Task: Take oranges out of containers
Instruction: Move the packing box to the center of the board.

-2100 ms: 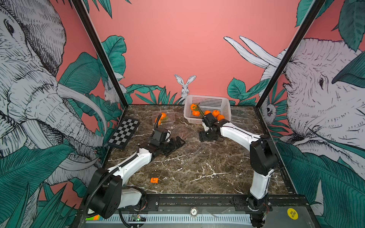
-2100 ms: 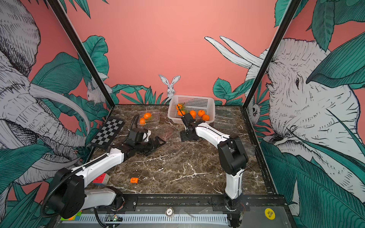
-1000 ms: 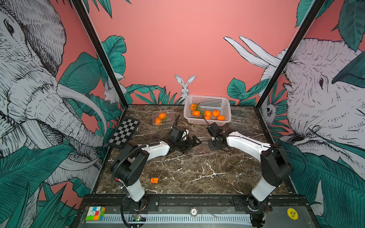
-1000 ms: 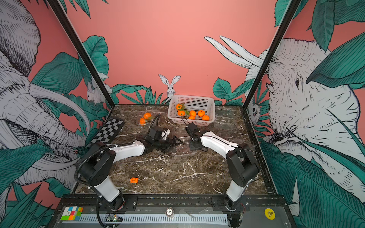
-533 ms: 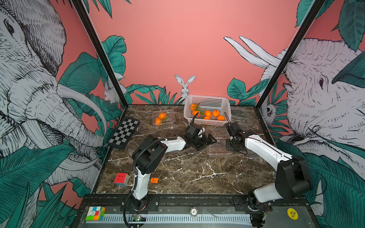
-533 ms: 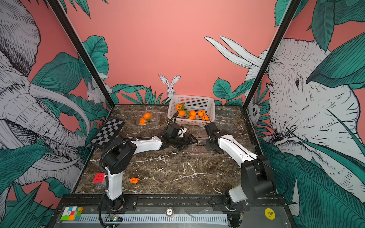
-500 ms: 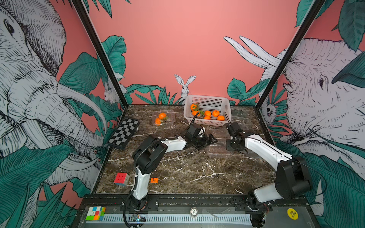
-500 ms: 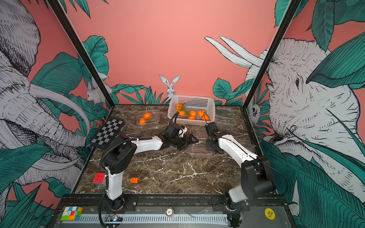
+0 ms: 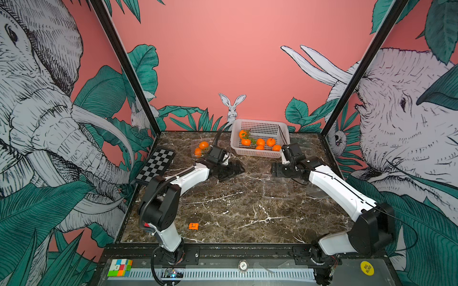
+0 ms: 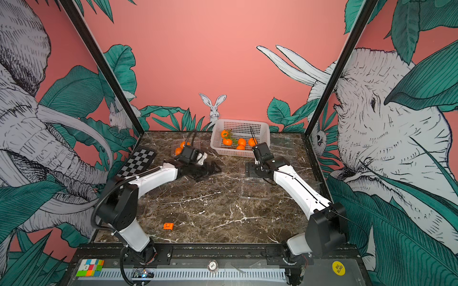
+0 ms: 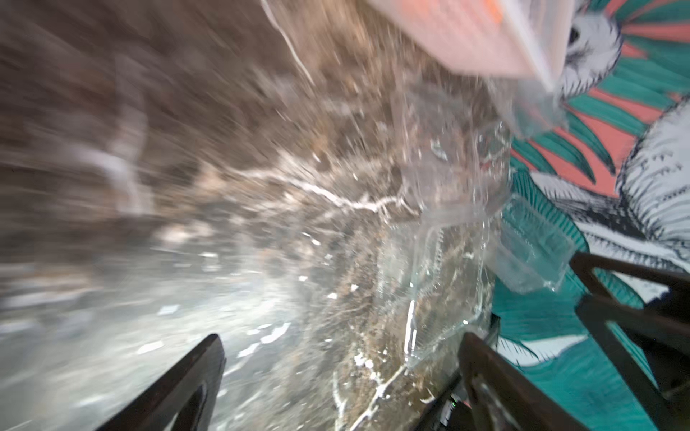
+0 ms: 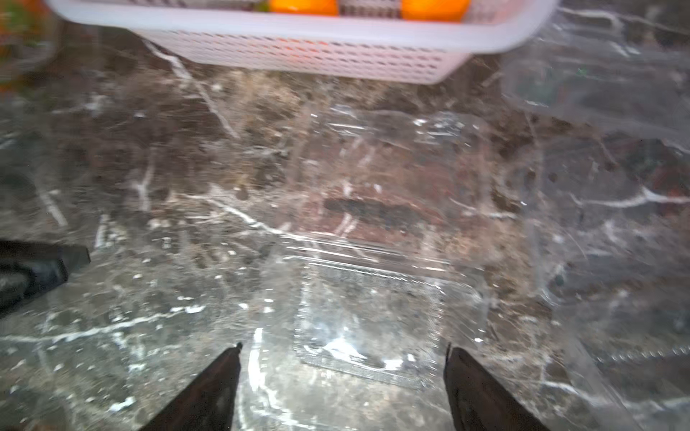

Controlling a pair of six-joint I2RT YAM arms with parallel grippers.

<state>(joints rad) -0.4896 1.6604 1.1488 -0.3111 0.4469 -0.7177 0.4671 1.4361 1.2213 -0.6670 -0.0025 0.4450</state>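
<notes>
Right tool [image 12: 341, 349] is hanging spread wide and pinching nothing. An empty container [image 12: 369, 324] is lying on the surface [image 9: 235, 210] just ahead of its tips. Left tool [image 9: 234, 170] is likewise gaping empty. Behind the left tool, beside its wrist, a filled container [image 9: 194, 146] is holding two oranges [image 9: 203, 145]. Judgement: the left arm is sitting nearer, so it is needing to swing back toward that box. Its long axis is reading unclear.

Left arm [image 9: 190, 174] and right arm [image 9: 332, 184]: white shells, bulky black joints. Left end effector [image 9: 231, 169] and right end effector [image 9: 276, 170] are black. A black cable [image 9: 146, 200] loops at the left elbow.
</notes>
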